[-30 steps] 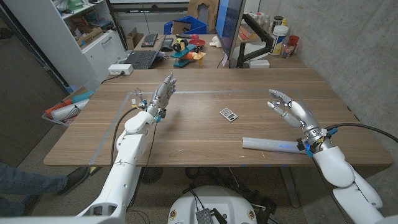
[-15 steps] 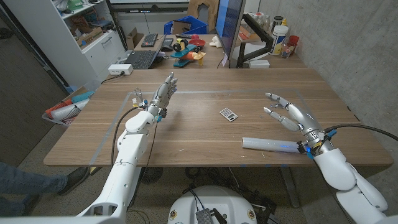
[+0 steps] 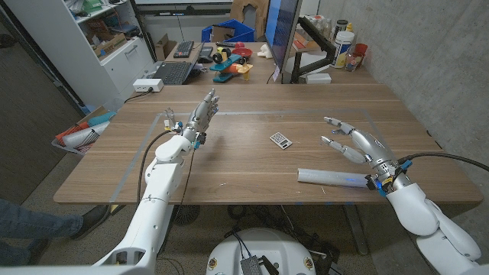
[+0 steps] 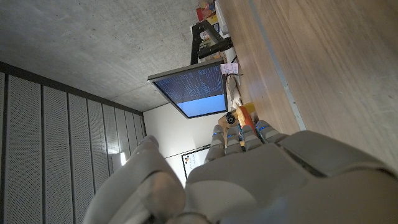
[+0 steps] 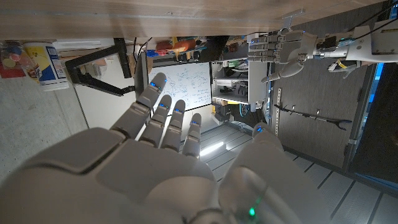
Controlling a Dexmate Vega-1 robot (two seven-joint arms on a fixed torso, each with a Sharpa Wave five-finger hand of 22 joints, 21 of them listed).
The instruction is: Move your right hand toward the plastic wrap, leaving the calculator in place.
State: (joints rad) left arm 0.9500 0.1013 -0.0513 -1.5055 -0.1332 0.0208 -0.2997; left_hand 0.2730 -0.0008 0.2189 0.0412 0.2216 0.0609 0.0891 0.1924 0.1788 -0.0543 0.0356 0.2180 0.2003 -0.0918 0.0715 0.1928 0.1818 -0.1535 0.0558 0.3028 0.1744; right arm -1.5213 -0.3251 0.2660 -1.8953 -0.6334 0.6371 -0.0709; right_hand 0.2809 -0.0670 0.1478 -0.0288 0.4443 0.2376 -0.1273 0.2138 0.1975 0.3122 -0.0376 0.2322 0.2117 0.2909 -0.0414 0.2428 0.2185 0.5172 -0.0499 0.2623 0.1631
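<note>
Right hand: the right hand (image 3: 353,142) was above the wooden table (image 3: 244,164), released, with its fingers apart and nothing in them. It hung just beyond the plastic wrap, on the side away from the robot, and did not touch it. In the right wrist view the same hand (image 5: 168,168) showed spread fingers and an empty palm.

Plastic wrap: the plastic wrap (image 3: 333,178) was a long pale roll. It lay flat on the table, close to the near edge, between the right hand and the robot's right forearm.

Calculator: the calculator (image 3: 280,140) lay well apart from the plastic wrap, toward the middle of the table, to the robot's left of the right hand. No hand touched it.

Left hand: the left hand (image 3: 200,114) was far from the plastic wrap, on the other side of the calculator. Its fingers were straight and held nothing; in the left wrist view (image 4: 249,180) its palm side could be seen.

Handling, as a judgement: the roll looked light and stiff, with a smooth round surface, so it may roll away or slip when pushed. The best hold would probably be around its middle, fingers over the top and thumb on the near side.

Progress, as a judgement: the hand was already near the roll but contact was not yet made.
</note>
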